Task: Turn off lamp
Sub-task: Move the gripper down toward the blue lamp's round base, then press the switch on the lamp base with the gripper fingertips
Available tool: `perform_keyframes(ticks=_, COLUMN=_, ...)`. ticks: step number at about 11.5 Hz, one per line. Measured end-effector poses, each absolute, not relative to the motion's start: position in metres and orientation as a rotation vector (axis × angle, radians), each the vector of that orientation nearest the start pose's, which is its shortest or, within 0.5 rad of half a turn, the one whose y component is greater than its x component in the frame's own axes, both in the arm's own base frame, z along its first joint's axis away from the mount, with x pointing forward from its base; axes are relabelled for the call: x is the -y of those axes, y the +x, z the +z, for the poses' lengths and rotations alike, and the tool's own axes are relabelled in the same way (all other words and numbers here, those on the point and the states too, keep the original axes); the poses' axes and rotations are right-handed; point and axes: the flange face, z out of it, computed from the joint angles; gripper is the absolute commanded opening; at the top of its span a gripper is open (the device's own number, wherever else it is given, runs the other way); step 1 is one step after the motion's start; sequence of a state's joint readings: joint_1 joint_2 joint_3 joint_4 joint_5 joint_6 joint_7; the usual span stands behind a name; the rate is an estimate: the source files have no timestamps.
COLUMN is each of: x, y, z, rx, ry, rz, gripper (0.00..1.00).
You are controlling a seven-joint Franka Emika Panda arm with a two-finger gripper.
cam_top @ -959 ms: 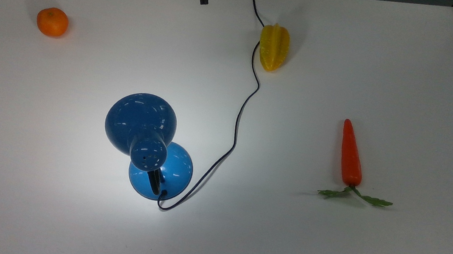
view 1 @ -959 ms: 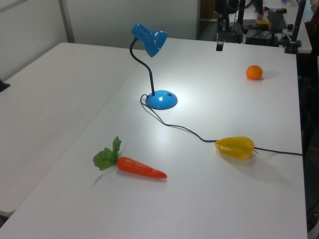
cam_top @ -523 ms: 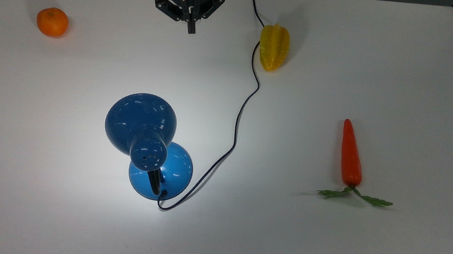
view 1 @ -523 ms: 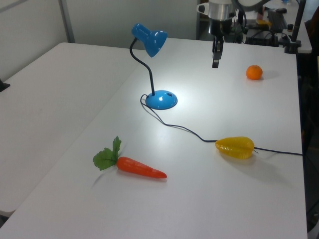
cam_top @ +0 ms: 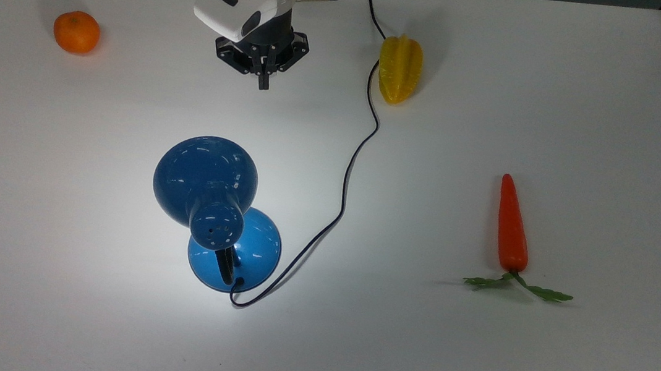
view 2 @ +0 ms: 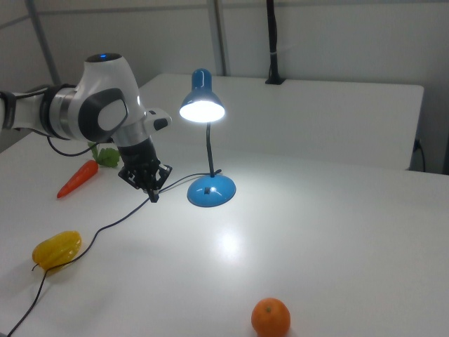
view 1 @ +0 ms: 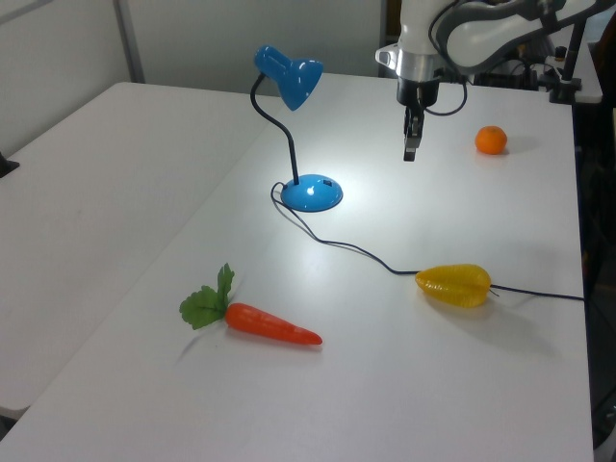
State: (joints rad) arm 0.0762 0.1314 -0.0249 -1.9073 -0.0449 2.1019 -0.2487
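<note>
white worktop (cam_top: 566, 82) in the top view: orange (cam_top: 76, 31) near its far left corner, starfruit (cam_top: 400, 69) on the cord (cam_top: 346, 181), carrot (cam_top: 512, 226) toward the right edge, lit lamp (cam_top: 206, 187) mid-worktop. right view: end effector (view 2: 152, 196) clenched, empty, high above the table, well short of the base.

robot lab, white table (cam_top: 566, 82), mounted arm (view 2: 77, 112), toy fruit
</note>
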Motion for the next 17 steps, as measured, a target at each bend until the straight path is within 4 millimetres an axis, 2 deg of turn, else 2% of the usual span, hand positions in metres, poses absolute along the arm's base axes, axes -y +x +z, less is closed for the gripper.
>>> perform_keyframes(ticks=3, x=-0.016, y=0.606, z=0.403, rx=0.484, ry=-3.158, rz=-0.185, gripper=0.0)
perform_keyframes(ticks=6, x=-0.006, y=0.62, z=0.387, rx=0.463, ry=-3.165, rz=-0.318, gripper=0.0)
perform_keyframes(ticks=8, x=0.008, y=0.629, z=0.378, rx=0.424, ry=-3.171, rz=-0.413, gripper=0.0)
perform_keyframes(ticks=13, x=0.016, y=0.652, z=0.356, rx=0.227, ry=-3.071, rz=-0.751, gripper=0.0)
perform_keyframes(ticks=17, x=0.018, y=0.659, z=0.339, rx=0.153, ry=-3.04, rz=-0.849, gripper=0.0)
